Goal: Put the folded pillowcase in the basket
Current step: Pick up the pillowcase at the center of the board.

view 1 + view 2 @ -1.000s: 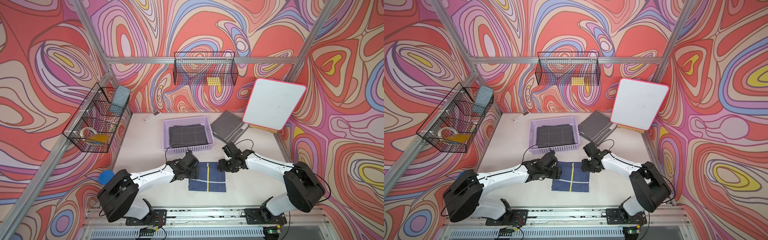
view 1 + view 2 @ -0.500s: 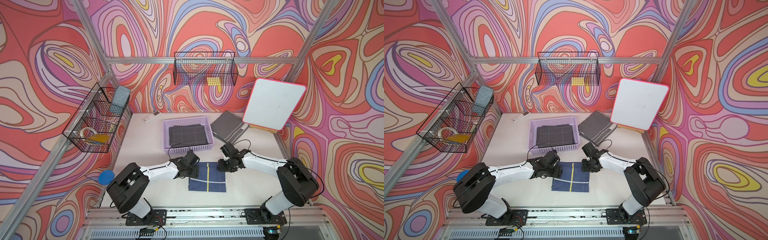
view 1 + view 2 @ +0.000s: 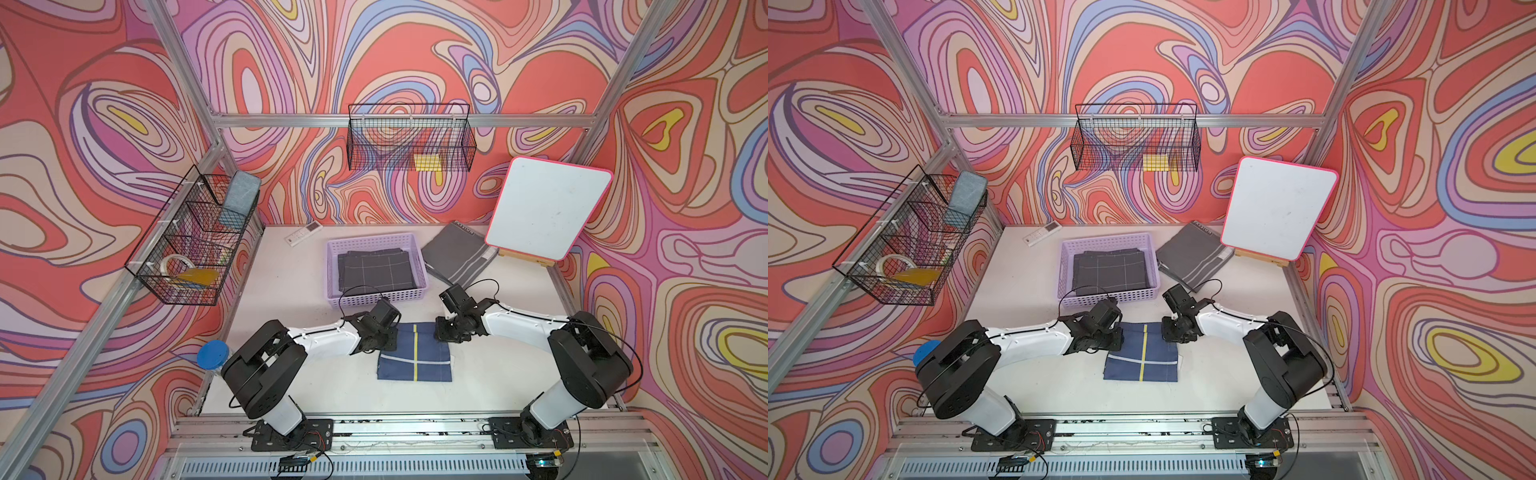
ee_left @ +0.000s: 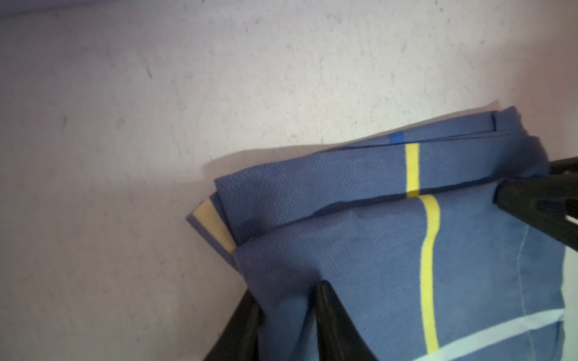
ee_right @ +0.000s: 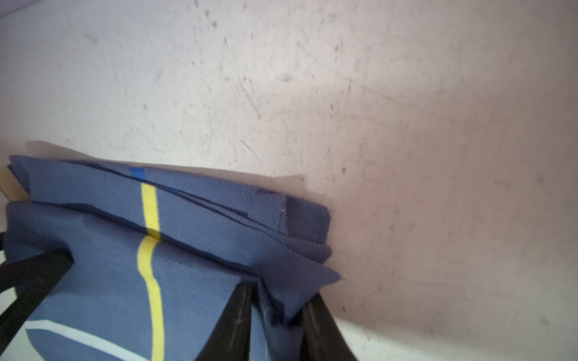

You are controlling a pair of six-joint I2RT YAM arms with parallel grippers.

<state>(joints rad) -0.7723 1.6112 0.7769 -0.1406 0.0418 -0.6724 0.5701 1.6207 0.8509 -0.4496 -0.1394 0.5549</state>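
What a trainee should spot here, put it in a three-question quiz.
1. True or false: the folded navy-blue cloth pillowcase with a yellow stripe already lies in the shallow lavender plastic basket.
2. The left tool pinches: A the pillowcase; B the basket's rim; C nothing.
3. What already lies in the basket?
Key: 1 false; 2 A; 3 a folded dark grey cloth with thin pale grid lines.

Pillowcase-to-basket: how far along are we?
Done: blue folded pillowcase with yellow stripe lies on the white table. In hand: left pincer and right pincer each pinch a basket-side corner. Left: lift it into the lavender perforated plastic basket, which holds a dark checked cloth.
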